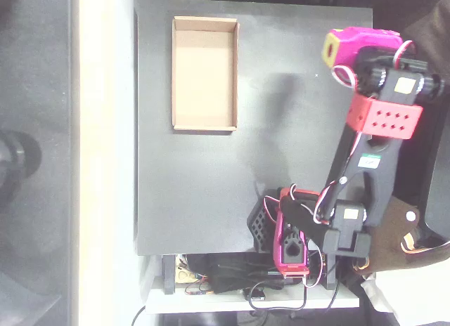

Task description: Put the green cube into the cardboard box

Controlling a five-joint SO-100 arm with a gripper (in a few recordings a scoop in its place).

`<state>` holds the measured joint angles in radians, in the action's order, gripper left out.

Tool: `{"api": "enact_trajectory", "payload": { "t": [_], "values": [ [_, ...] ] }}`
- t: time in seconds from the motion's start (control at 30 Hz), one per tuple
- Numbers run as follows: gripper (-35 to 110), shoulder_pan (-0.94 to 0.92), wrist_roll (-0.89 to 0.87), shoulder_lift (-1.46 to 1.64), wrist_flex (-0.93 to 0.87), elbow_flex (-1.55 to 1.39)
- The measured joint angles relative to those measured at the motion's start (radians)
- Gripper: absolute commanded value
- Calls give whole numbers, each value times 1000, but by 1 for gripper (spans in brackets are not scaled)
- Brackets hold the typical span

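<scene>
From the overhead view, my arm's magenta plastic pincer (351, 48) sits near the upper right of the picture, over the right part of the dark counter (197, 199). It points toward the left, and a yellow-green patch shows on its tip. I cannot tell from above whether its fingers are wide or narrow. Behind it, the arm runs down the picture through a red perforated bracket (387, 117) and black links to its base at the counter's lower edge, where red and black parts and loose cables gather. Well apart from the pincer, toward the upper left of the counter, lies the shallow rectangular tan cardboard box (204, 126), lidless, its long side running up and down the picture; I see only bare cardboard on its floor. I cannot make out the green cube, so I cannot say where it is.
</scene>
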<state>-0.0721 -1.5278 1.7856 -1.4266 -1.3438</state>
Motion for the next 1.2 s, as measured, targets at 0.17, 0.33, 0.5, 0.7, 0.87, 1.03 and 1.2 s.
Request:
{"api": "enact_trajectory", "payload": {
  "t": [0.17, 0.33, 0.5, 0.7, 0.87, 1.03, 1.2],
  "values": [
    [14, 106, 0, 63, 41, 0],
    [14, 233, 0, 89, 64, 0],
    [14, 334, 0, 91, 67, -9],
    [14, 488, 0, 77, 69, -9],
    [14, 597, 0, -3, 69, -9],
    [14, 640, 0, -114, 69, -11],
    [14, 637, 0, -233, 69, -11]
  ]
}}
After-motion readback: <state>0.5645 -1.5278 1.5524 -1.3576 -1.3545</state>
